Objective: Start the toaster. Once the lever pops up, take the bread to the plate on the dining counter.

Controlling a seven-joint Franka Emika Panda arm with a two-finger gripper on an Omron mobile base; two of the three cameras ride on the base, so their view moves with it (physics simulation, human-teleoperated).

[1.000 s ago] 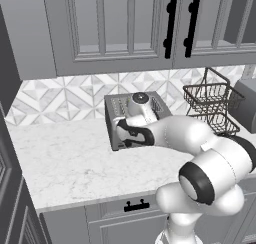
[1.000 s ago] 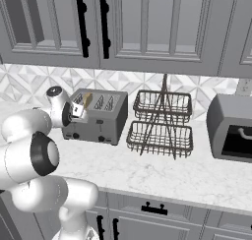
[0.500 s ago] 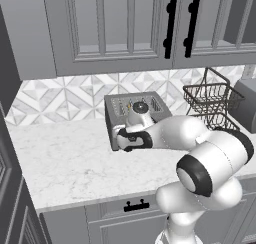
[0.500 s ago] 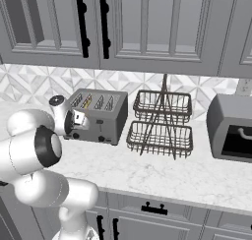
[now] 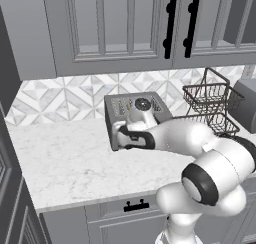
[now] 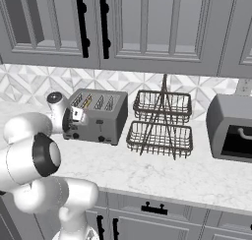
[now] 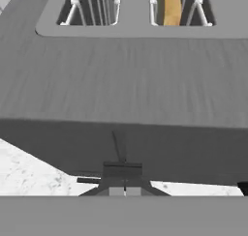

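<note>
Toaster (image 6: 96,117) on the wall counter (image 5: 65,163), back against the tiled backsplash (image 5: 60,100). Wire rack (image 6: 160,123) just to its right, close but apart. Dark boxy appliance (image 6: 231,133) further right, well clear. Upper cabinets (image 6: 123,27) overhead, black handles.

Bread (image 7: 170,7) down in a toaster slot: golden edge seen in the right of two slots in hand view; a sliver of tan also in a slot near the toaster's left end in right base view (image 6: 86,102). Slot wires on both sides of it.

Gripper (image 5: 120,137) low at the toaster's front face, hand body between camera and front panel in left base view, blocking the levers and knobs there. Right base view: hand (image 6: 69,121) pressed up at the front left corner; one knob on the panel visible to its right. Forearm reaching in from the right across the toaster front, roughly level; elbow bent, big joint low over the counter edge.

Hand view: looking over the toaster top from just off its front edge, lever slot line directly ahead. Fingertips barely in frame at the bottom; open or closed, cannot tell.
</note>
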